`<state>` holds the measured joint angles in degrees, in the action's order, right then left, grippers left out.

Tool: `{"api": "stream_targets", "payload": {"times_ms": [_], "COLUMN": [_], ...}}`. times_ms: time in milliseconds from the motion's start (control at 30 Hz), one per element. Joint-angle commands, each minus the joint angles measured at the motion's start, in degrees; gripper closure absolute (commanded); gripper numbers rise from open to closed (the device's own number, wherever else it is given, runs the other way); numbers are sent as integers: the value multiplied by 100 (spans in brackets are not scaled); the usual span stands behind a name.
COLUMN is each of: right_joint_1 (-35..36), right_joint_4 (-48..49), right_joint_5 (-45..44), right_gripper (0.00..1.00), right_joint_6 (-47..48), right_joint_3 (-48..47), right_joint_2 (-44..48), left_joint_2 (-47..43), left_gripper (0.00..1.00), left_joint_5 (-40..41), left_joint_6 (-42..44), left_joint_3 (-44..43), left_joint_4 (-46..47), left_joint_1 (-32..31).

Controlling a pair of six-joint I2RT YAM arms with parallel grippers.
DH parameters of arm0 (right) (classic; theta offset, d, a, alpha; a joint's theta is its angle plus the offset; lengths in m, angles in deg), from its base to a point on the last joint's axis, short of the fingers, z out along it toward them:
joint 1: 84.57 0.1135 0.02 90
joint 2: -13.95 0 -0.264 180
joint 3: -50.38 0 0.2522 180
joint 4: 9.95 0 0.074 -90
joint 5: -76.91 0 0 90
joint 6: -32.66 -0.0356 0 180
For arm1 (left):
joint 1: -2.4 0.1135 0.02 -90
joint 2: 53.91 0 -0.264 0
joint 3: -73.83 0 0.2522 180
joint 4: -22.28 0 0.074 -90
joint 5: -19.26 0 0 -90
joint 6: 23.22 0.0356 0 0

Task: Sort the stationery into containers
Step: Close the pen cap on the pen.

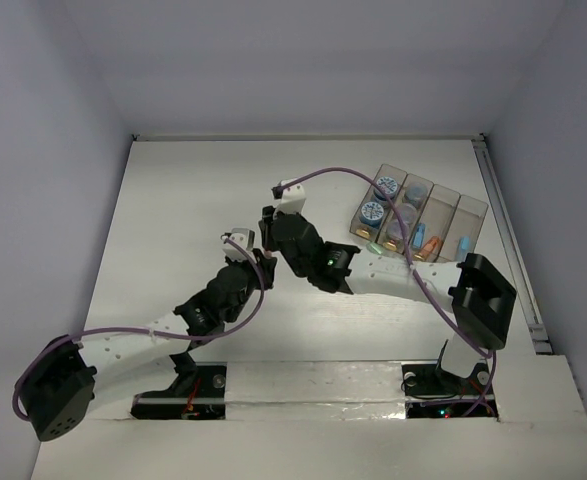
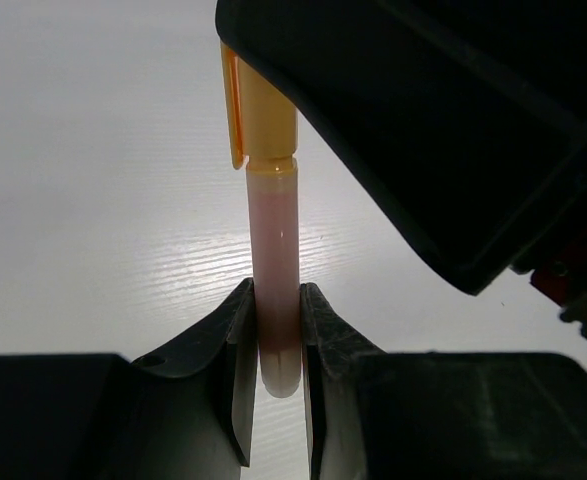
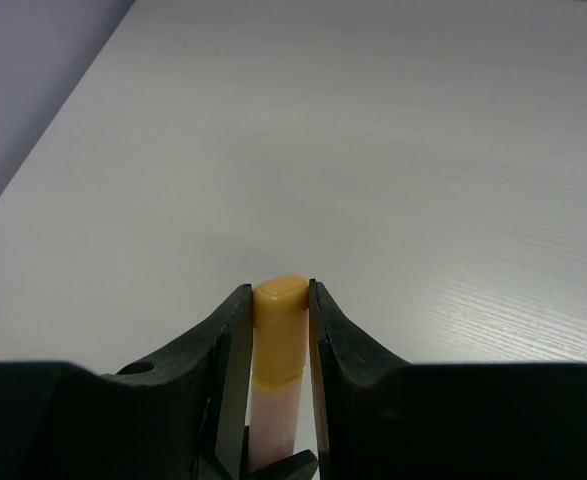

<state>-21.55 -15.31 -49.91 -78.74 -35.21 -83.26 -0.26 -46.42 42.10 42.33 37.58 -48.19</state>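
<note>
One stick with a pale pink body (image 2: pixel 276 300) and an orange clipped cap (image 2: pixel 263 110) is held between both grippers above the table. My left gripper (image 2: pixel 277 330) is shut on the rounded end of its pink body. My right gripper (image 3: pixel 279 310) is shut on its orange cap (image 3: pixel 280 335). In the top view the two grippers meet tip to tip at mid-table, left (image 1: pixel 261 262) and right (image 1: pixel 271 228), and hide the stick. The clear organiser box (image 1: pixel 473 212) stands at the far right, holding round tubs (image 1: pixel 386 186), an orange stick (image 1: pixel 421 240) and a blue stick (image 1: pixel 464 244).
The right gripper's black body (image 2: pixel 423 130) fills the upper right of the left wrist view. A purple cable (image 1: pixel 338 172) loops over the right arm. White walls enclose the table on three sides; a rail (image 1: pixel 508 240) runs along its right edge.
</note>
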Motion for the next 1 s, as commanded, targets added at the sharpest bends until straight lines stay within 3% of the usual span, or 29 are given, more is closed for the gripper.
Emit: {"api": "stream_targets", "payload": {"times_ms": [0, 467, 733, 967], "right_joint_1": [140, 140, 87, 87], "right_joint_4": [126, 232, -523, -1086], "right_joint_5": [209, 1009, 2107, 1916], "right_gripper": [99, 100, 100, 100], "right_joint_6": [-284, -320, 23, -214], "right_joint_3": [64, 609, 328, 310], "right_joint_2": [158, 615, 528, 387], "left_joint_2": [-214, -627, -750, -768], "left_gripper": [100, 100, 100, 100], "left_joint_5": [521, 372, 328, 750], "left_joint_6": [-63, 254, 430, 377], "left_joint_3": [-353, -388, -634, -898], "left_joint_4": [346, 250, -136, -296], "left_joint_1": [31, 31, 31, 31]}}
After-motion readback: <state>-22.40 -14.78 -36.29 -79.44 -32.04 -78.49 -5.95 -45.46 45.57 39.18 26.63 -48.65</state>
